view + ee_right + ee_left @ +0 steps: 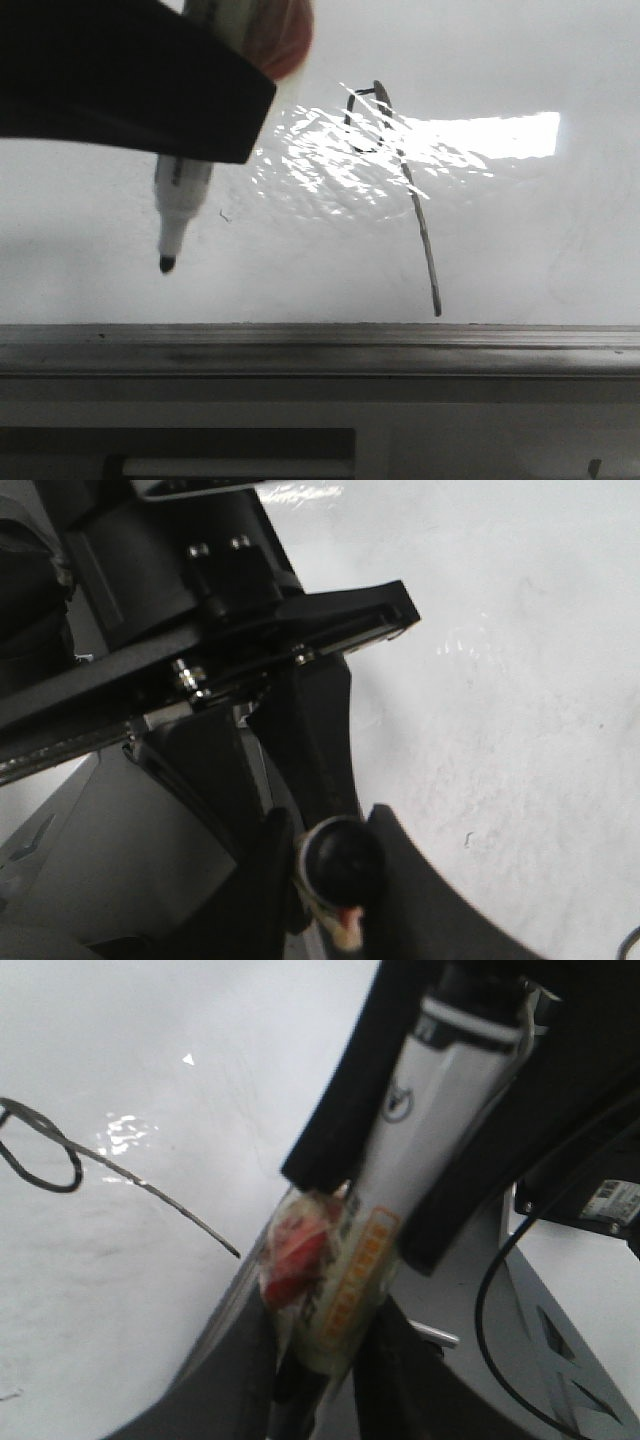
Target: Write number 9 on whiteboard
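The number 9 [426,250] is drawn in thin black on the whiteboard [520,230], a small loop over a long slanted tail; it also shows in the left wrist view [190,1218]. A white marker [180,195] points its bare black tip [167,263] down, left of the 9 and apart from it. A black gripper body covers the marker's middle there; I cannot tell which arm's. My left gripper [320,1390] is shut on the marker's [400,1140] red-labelled end. My right gripper [345,880] is shut round the marker's round black end [340,858].
A grey metal rail [320,345] runs along the board's near edge, with the table frame below it. A tiny stray black tick [224,214] sits beside the marker and shows in the right wrist view [468,837]. Bright glare lies over the 9's loop.
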Tool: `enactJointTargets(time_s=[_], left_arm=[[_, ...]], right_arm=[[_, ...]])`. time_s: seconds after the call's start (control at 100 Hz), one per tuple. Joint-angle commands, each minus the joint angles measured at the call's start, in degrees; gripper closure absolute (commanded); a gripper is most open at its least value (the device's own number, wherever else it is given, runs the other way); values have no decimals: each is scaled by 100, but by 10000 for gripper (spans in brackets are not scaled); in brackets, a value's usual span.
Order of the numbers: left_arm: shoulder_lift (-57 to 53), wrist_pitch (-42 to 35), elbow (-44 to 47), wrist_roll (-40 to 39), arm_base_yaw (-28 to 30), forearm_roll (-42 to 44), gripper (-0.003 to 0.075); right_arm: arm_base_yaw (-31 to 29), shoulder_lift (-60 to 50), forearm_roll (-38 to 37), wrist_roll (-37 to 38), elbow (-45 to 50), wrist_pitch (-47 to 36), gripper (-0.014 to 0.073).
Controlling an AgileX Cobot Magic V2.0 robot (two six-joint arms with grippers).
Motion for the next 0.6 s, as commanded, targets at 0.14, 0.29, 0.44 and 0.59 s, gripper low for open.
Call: enactJointTargets(time_s=[0.14,0.29,0.44,0.59], left_arm=[[-52,17,164,-149,-19,-244,741],[-62,39,188,-149,-19,-379,741],[-62,125,188,-149,-19,-577,741],[-62,-89,188,-496,-19,-810,741]], right_arm=[[4,-89,36,-33,-194,-285,138],[-6,-166,36,-33,-194,-441,43],[-95,-482,11,-33,-194,-511,47],[-458,-986,11,-33,-194,-390,193]])
